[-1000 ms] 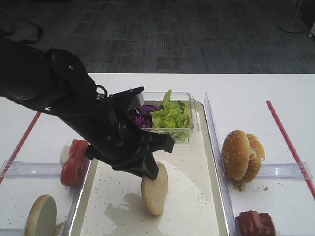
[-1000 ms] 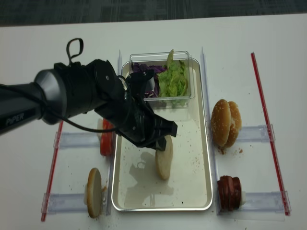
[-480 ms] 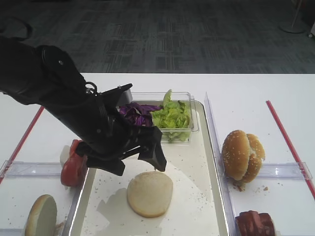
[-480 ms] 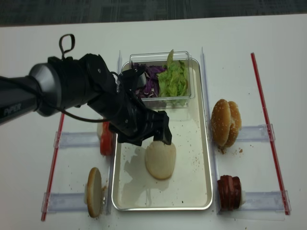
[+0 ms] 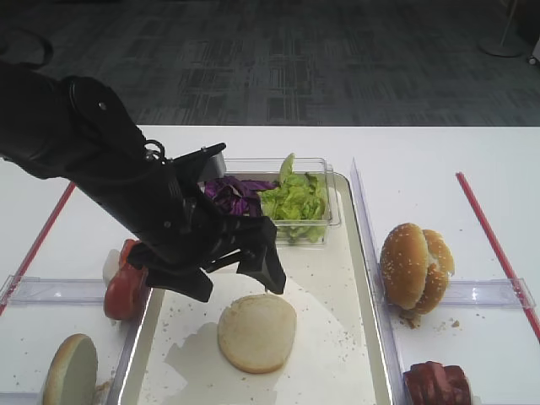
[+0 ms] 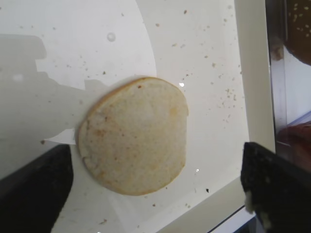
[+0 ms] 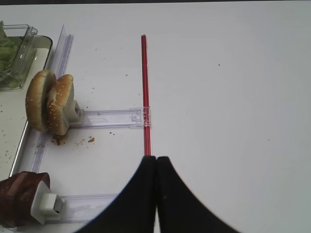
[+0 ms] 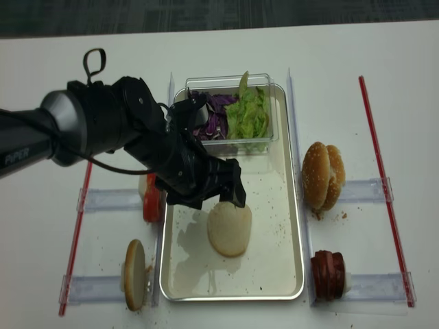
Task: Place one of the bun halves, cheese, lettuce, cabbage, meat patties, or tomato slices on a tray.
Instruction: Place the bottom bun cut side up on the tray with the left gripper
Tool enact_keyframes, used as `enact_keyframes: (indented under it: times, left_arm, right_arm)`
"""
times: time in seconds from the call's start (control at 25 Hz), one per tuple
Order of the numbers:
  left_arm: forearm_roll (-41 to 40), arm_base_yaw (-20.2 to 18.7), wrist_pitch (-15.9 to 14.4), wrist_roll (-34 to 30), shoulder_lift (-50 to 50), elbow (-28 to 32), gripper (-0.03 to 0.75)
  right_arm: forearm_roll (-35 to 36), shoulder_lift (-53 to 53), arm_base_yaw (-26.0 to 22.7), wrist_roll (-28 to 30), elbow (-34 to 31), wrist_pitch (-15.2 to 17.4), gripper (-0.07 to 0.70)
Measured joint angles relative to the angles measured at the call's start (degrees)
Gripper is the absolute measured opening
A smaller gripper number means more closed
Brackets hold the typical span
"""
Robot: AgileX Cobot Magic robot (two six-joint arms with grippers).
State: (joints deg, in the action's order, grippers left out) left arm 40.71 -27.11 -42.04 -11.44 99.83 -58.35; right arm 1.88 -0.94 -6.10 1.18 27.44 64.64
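Left gripper (image 5: 226, 272) hangs over the tray (image 5: 359, 253), jaws spread wide, gripping nothing. In the left wrist view the two dark fingers (image 6: 272, 187) stand at opposite edges of the frame, well apart, and the bun half (image 6: 133, 135) lies flat between them on the tray floor (image 6: 204, 53), cut face up. It touches neither finger there. From the high view the bun half (image 5: 257, 332) sits just below the jaws; whether any gap remains under the fingertips is hard to judge from that angle.

Behind the jaws, a clear tub (image 5: 332, 218) holds lettuce (image 5: 295, 201) and purple cabbage (image 5: 226, 194).

Right gripper (image 7: 156, 167) is over bare white table (image 7: 233, 97), fingers partly open with nothing between them, well away from the tray.
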Motion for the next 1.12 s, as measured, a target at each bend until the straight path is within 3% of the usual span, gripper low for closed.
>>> enact_keyframes:
  times: [0.36, 0.88, 1.12]
  left_arm:
    - [0.0, 0.0, -0.5, 0.0, -5.6, 0.0, 0.643]
    - [-2.0, 0.0, -3.7, 2.2, -16.6, 0.0, 0.643]
    - [-14.3, 0.0, -5.7, 9.2, -17.4, 0.0, 0.643]
  right_arm:
    - [0.0, 0.0, 0.0, 0.0, 0.0, 0.0, 0.364]
    - [0.0, 0.0, 0.0, 0.0, 0.0, 0.0, 0.364]
    - [0.0, 0.0, 0.0, 0.0, 0.0, 0.0, 0.364]
